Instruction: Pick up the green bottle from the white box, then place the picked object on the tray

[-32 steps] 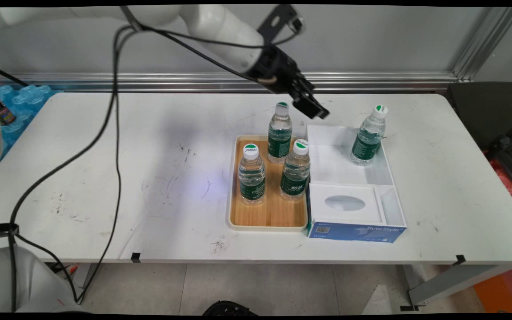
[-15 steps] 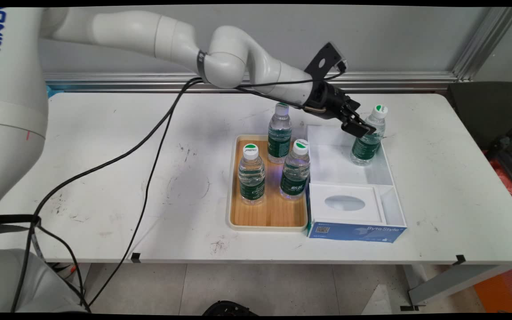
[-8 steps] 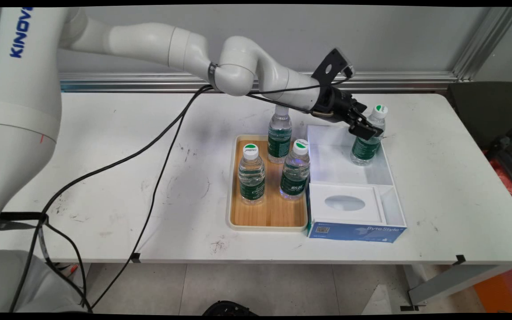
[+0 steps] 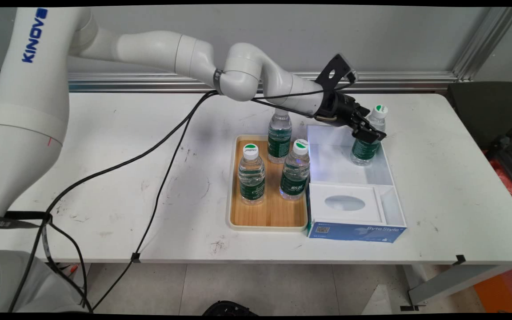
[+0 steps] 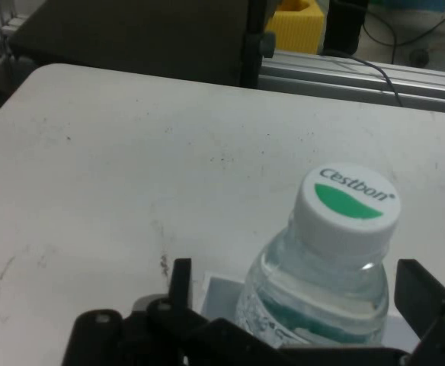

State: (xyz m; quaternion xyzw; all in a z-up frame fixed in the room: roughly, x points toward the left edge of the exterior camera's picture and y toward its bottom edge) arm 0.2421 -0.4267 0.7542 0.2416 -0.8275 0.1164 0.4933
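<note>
Currently tool (image 4: 368, 133) spread wide, straddling the far-right bottle (image 5: 335, 259) (standing in the white box (image 4: 385, 178)), not gripping.

- On the white desk (image 4: 105, 146) a wooden tray (image 4: 268, 213) with a cream rim lies just left of the white box (image 4: 385, 171).
- Three water bottles stand upright in that tray: a rear bottle (image 4: 279, 138), a front-left bottle (image 4: 251, 174) and a front-right bottle (image 4: 295, 170).
- A blue carton (image 4: 356, 232) lettered Byte Style sits against the box's near end.
- Behind the desk I see a grey wall (image 4: 398, 40) with an aluminium rail (image 4: 149, 81).
</note>
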